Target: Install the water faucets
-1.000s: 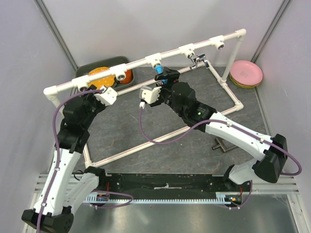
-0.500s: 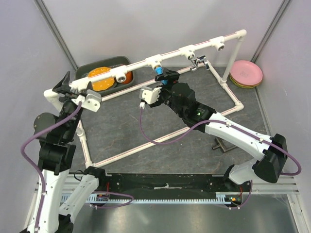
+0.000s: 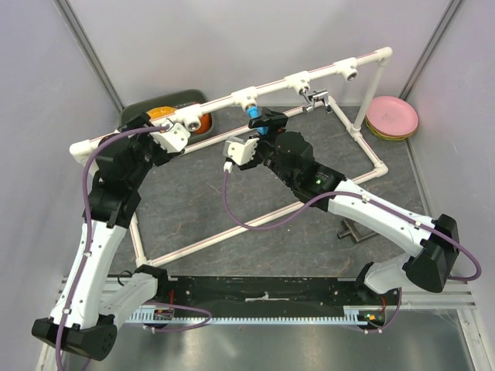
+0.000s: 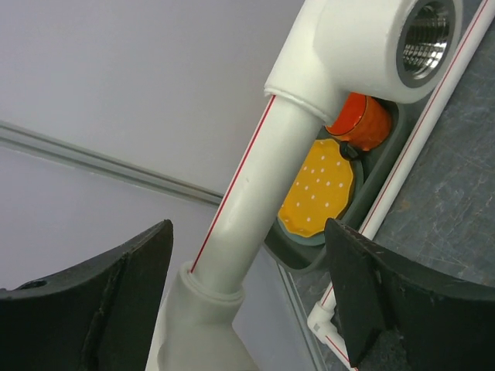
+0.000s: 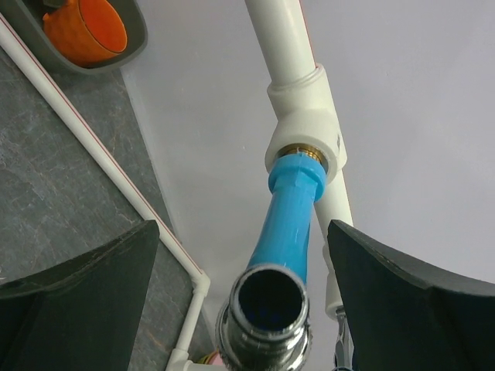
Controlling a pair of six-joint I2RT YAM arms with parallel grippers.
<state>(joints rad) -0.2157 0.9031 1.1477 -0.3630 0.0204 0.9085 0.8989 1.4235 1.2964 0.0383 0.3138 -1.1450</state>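
Along the raised rail of the white pipe frame (image 3: 219,104), at roughly 12 o'clock on the table, the blue faucet (image 5: 290,216) is sitting threaded into a tee socket (image 5: 305,131). A brass-coloured ring is showing at the joint, and its metal-ringed mouth is pointing back toward the wrist camera. The right claw (image 5: 241,232) is hovering with its fingers spread wide to either side of that mouth, touching nothing. Further along the rail, toward 1 o'clock, the chrome faucet (image 3: 315,98) is hanging from the next socket; how deep it is screwed in cannot be told from above. At 10 o'clock the left claw (image 4: 247,232) is straddling the rail with its fingers parted. The pipe is running between them with a gap on both sides, just short of an empty socket (image 4: 387,46). A dark tray (image 3: 166,99) of orange ware is lying beyond it, and pink plates (image 3: 392,117) are sitting stacked at 2 o'clock.

The blue faucet is probably handling as a light, stiff plastic piece with a smooth, rather slippery barrel. The safest hold is likely across the straight barrel close to the socket, since a hard squeeze or crooked twist is risking the thread. The chrome faucet is probably weighing more and slipping more readily between the pads, so its main body is looking like the better place to pinch.
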